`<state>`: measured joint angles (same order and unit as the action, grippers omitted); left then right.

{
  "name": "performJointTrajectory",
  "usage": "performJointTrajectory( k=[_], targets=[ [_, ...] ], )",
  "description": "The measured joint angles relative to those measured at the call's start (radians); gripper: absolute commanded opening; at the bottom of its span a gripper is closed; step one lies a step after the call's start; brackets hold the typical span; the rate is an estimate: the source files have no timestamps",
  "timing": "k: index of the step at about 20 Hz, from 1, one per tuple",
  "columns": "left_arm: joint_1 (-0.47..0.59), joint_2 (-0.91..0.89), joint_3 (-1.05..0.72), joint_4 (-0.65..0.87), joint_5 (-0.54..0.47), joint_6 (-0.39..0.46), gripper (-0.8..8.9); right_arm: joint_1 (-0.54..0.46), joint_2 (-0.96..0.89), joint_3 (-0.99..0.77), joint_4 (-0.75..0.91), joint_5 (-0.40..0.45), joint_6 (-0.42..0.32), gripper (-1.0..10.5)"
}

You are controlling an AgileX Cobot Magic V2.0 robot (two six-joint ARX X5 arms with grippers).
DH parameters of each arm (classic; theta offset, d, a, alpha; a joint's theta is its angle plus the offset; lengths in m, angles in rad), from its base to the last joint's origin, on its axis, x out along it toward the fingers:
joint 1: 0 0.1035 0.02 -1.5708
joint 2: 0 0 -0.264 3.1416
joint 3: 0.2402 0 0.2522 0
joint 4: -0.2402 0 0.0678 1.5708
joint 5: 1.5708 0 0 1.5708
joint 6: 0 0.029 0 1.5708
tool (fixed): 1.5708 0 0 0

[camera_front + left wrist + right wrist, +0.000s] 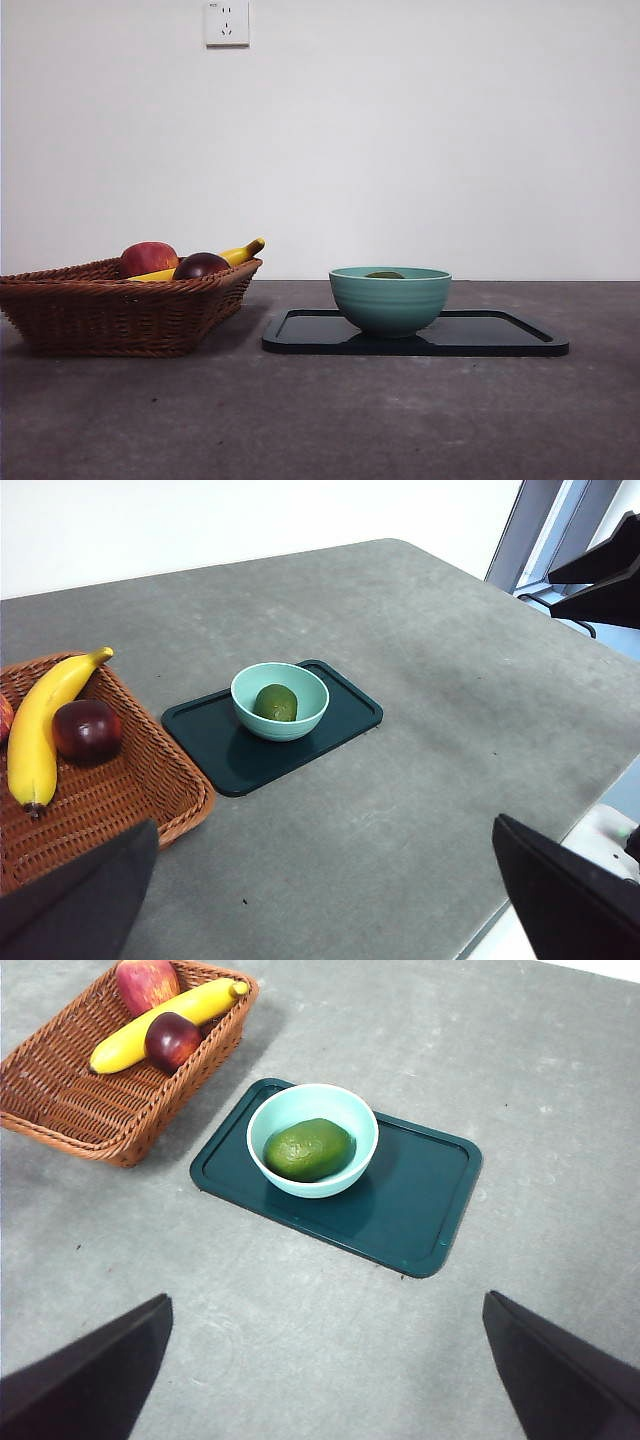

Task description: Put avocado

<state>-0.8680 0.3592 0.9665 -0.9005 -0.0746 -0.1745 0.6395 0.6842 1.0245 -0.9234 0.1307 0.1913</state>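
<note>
The dull dark-green avocado [307, 1149] lies inside a light teal bowl [312, 1095]. The bowl stands on the basket-side half of a dark tray [420, 1205]. In the front view only the avocado's top [385, 275] shows above the bowl's rim [390, 300]. The left wrist view shows the avocado [275, 702] in the bowl [280, 702] too. My left gripper [325, 900] is open, empty and high above the table, well away from the bowl. My right gripper [325, 1375] is open, empty and high above the table, short of the tray.
A brown wicker basket [110, 305] stands left of the tray [500, 335] and holds a banana [165, 1025], a red apple [146, 982] and a dark maroon round fruit [172, 1039]. The grey table's edge [520, 895] runs near the left gripper.
</note>
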Motion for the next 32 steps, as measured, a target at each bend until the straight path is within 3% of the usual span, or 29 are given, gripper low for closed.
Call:
performJointTrajectory(
  k=[1, 2, 15, 17, 20, 22, 24, 27, 29, 32],
  targets=[
    [0.000, 0.000, 0.000, 0.000, 0.000, 0.000, 1.53, 0.000, 0.000, 0.000, -0.001, -0.001, 0.002, 0.7],
    [0.000, 0.000, 0.000, 0.000, 0.000, 0.000, 0.19, 0.000, 0.000, 0.000, -0.005, -0.001, 0.001, 0.3],
    [0.000, 0.000, 0.000, 0.000, 0.000, 0.000, 0.32, 0.000, 0.001, 0.000, -0.005, 0.000, 0.001, 0.3],
    [0.029, 0.000, 0.000, 0.001, -0.002, 0.053, 0.32, 0.000, 0.001, 0.000, -0.005, 0.000, 0.001, 0.3],
    [0.210, -0.010, -0.093, 0.168, -0.002, 0.208, 0.32, 0.000, 0.001, 0.000, -0.005, 0.000, 0.001, 0.3],
    [0.397, -0.019, -0.227, 0.360, -0.003, 0.243, 0.32, 0.000, 0.001, 0.000, -0.005, 0.000, 0.001, 0.3],
    [0.573, -0.034, -0.382, 0.525, -0.002, 0.217, 0.32, 0.000, 0.001, 0.000, -0.005, 0.000, 0.001, 0.3],
    [0.799, -0.114, -0.631, 0.705, -0.002, 0.104, 0.32, 0.000, 0.001, 0.000, -0.005, 0.000, 0.001, 0.3],
    [0.894, -0.194, -0.760, 0.771, -0.003, 0.054, 0.32, 0.000, 0.001, 0.000, -0.005, 0.000, 0.001, 0.3],
    [0.945, -0.285, -0.838, 0.764, -0.003, 0.046, 0.32, 0.000, 0.001, 0.000, -0.005, 0.000, 0.001, 0.3]
  ],
)
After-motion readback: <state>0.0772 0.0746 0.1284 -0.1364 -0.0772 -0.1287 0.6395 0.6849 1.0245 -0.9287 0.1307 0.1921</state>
